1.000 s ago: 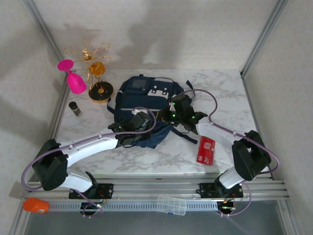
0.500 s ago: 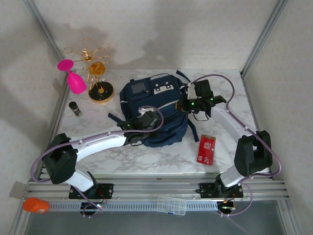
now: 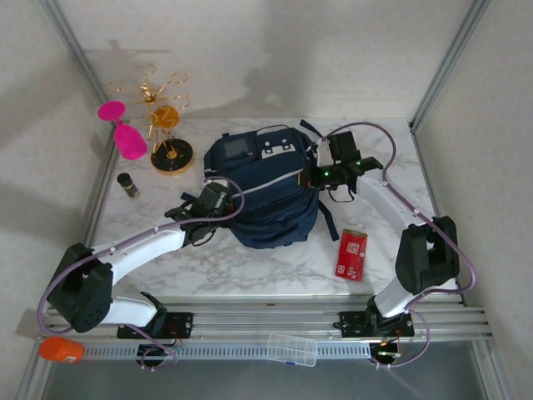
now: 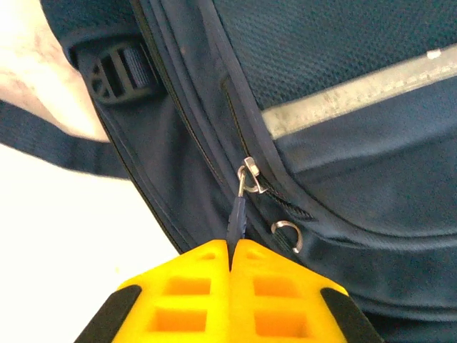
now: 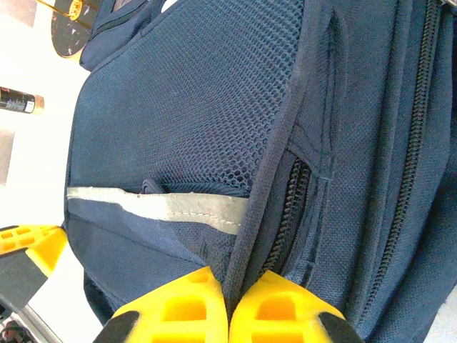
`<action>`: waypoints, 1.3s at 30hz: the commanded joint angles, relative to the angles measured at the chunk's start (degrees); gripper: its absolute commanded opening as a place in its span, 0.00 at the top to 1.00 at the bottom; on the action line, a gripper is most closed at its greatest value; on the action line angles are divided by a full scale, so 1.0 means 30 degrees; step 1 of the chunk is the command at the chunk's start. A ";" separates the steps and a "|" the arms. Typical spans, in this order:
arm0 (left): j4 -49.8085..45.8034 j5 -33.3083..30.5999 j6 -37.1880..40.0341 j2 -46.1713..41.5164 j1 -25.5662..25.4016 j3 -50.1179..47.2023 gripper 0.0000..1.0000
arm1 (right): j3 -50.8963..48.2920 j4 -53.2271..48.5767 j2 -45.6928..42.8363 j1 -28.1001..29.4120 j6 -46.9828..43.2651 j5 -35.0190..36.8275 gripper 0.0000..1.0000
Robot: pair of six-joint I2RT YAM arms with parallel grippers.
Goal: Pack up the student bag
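Lying mid-bench, top view: the student bag (image 3: 266,187), navy with a pale stripe, rests flat on the marble bench (image 3: 250,271), its grey square panel toward the far wall.
Left arm, top view: the left arm (image 3: 141,250) reaches in from the near left, and the left jaws meet the bag's left edge.
Right arm, top view: the right arm (image 3: 391,208) curves in from the right, and the right jaws sit against the bag's right side, toward its far corner.
Bench surroundings, top view: a pink goblet (image 3: 125,133) and a gold wire ornament (image 3: 166,125) stand at the far left. A small dark bottle (image 3: 127,184) is just nearer. A red card (image 3: 351,254) lies to the near right of the bag, apart from it.
Front rail, top view: a clear plastic case (image 3: 291,348) and an orange object (image 3: 60,348).
Left jaws, left wrist view: the yellow fingers (image 4: 189,296) are pressed together, pinching the dark zipper pull (image 4: 235,214) that hangs from a metal slider (image 4: 248,177).
Bag side, left wrist view: the student bag (image 4: 343,43) shows mesh crossed by a grey reflective stripe (image 4: 364,93). A small metal ring (image 4: 287,234) sits just beside the slider, and a black buckle (image 4: 118,71) is at the upper left.
Right jaws, right wrist view: the yellow fingers (image 5: 182,314) are closed with no gap, nipping a fabric edge binding of the student bag (image 5: 186,107) beside a zipper (image 5: 289,207).
Left margin, right wrist view: the small dark bottle (image 5: 18,101) lies on the bench.
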 commanded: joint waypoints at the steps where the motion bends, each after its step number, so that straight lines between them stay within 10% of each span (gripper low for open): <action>1: 0.2065 -0.1667 0.3061 -0.0252 0.0434 -0.0523 1.00 | 0.0997 0.1046 0.0324 -0.0377 -0.0701 0.0190 1.00; 14: 0.3301 0.0654 -0.0993 0.1079 0.0494 0.0384 1.00 | 0.2018 0.2856 0.1805 -0.0399 -0.0559 0.0071 0.97; 19: 0.1983 0.0898 -0.2368 0.0056 -0.0855 0.0556 0.61 | 0.0841 0.2972 0.0824 -0.0383 -0.0412 0.0457 0.56; 25: 0.3157 0.0899 -0.6956 -0.1723 -0.3083 -0.1218 0.48 | -0.3508 0.2529 -0.3111 -0.0661 0.2086 0.2850 0.24; 39: 0.9600 0.1135 -1.1837 0.5931 -1.0934 0.1801 0.40 | -1.1490 -0.3058 -1.1869 -0.4677 0.7925 0.8681 0.01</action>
